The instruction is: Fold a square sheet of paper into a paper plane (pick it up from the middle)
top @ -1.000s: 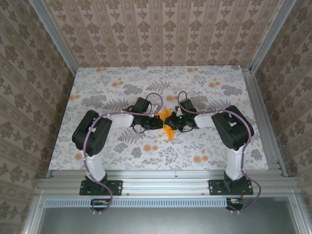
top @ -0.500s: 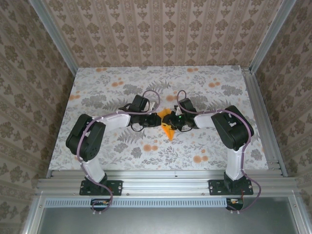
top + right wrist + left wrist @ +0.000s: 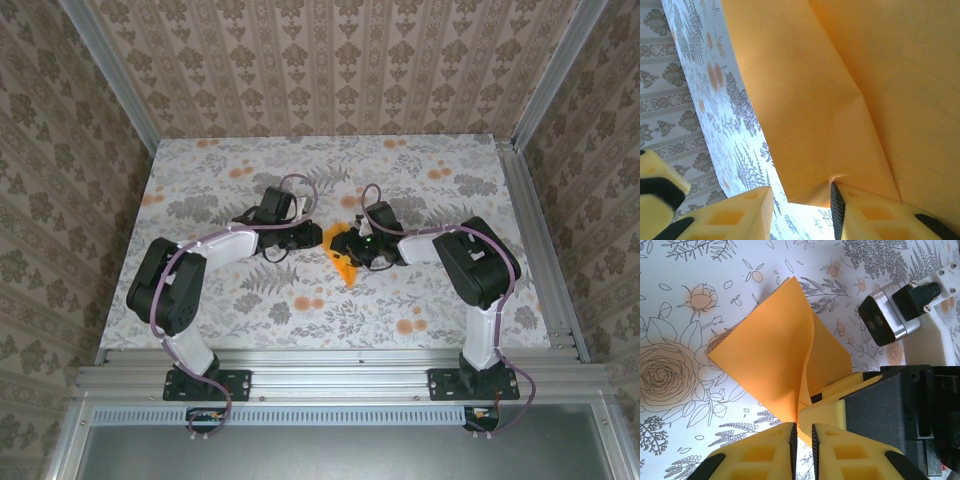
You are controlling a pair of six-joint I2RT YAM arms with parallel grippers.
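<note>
Item: sheet of paper (image 3: 343, 262), thin matte orange, creased into a tapering wedge. It lay mid-tabletop (image 3: 420, 180) between the claws.

- **Axis:** we logged it far-to-near, tip nearward.
- **Left wrist view:** splayed layers.
- **Right wrist view:** one sharp crease.
- **Right claw** (image 3: 800, 200)**:** released, one finger (image 3: 865, 215) touching the paper's edge.
- **Left claw** (image 3: 801, 432)**:** empty.

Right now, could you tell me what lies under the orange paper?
The floral table shows beside the square sheet of paper; its folded layers cover the patch directly beneath, so that is hidden.
</note>
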